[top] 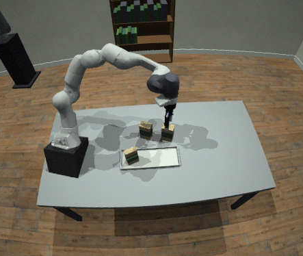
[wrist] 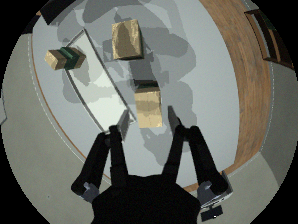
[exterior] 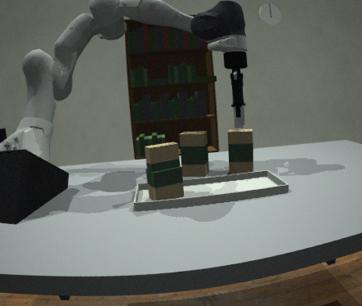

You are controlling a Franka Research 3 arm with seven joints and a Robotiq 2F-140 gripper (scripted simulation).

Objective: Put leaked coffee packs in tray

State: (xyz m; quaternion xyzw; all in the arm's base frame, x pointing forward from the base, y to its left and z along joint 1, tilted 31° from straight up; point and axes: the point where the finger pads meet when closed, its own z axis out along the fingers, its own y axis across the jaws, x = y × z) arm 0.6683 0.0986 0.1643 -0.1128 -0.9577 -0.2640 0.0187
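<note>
Three tan coffee packs with dark green bands are on the grey table. One pack [top: 131,155] [exterior: 164,176] [wrist: 63,59] stands inside the left end of the white tray [top: 150,158] [exterior: 210,189]. A second pack [top: 146,129] [exterior: 194,153] [wrist: 127,39] stands on the table behind the tray. The third pack [top: 167,132] [exterior: 240,151] [wrist: 148,107] stands to its right, behind the tray. My gripper [top: 167,123] [exterior: 239,119] [wrist: 148,113] hangs straight above this third pack, fingers half open and empty, tips just above its top.
The arm's black base [top: 66,155] stands at the table's left edge. The tray's right part [wrist: 100,99] holds nothing. A bookshelf [top: 142,29] stands against the back wall, away from the table.
</note>
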